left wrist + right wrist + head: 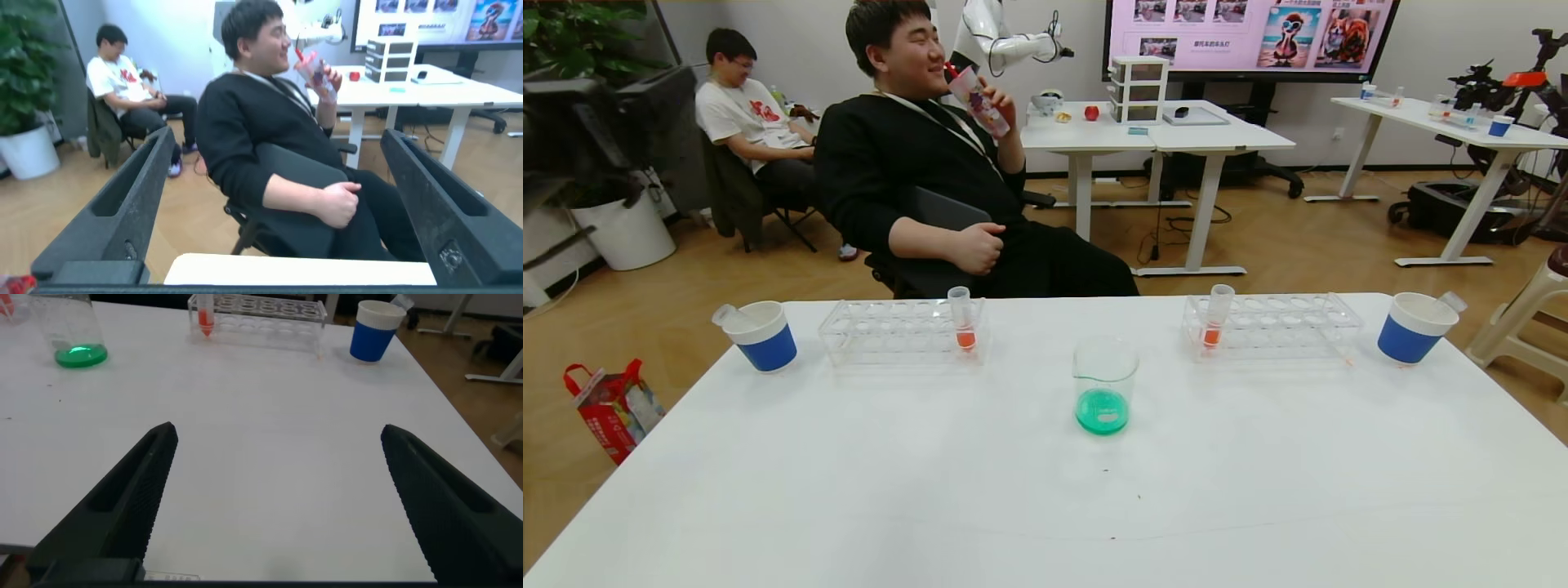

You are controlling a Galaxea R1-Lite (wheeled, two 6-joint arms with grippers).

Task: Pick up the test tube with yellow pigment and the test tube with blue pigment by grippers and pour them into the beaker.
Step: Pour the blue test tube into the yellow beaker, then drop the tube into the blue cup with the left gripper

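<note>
The beaker on the surface already holds green liquid. Both tools, left and right, are wide open and empty (just keep them back).

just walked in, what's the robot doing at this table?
Nothing is being handled right now. The beaker at mid-table holds green liquid. An empty tube sits in each paper cup, left and right. One orange-red tube remains in each rack. The left gripper is open, facing the seated man; the right gripper is open above bare table.
</note>
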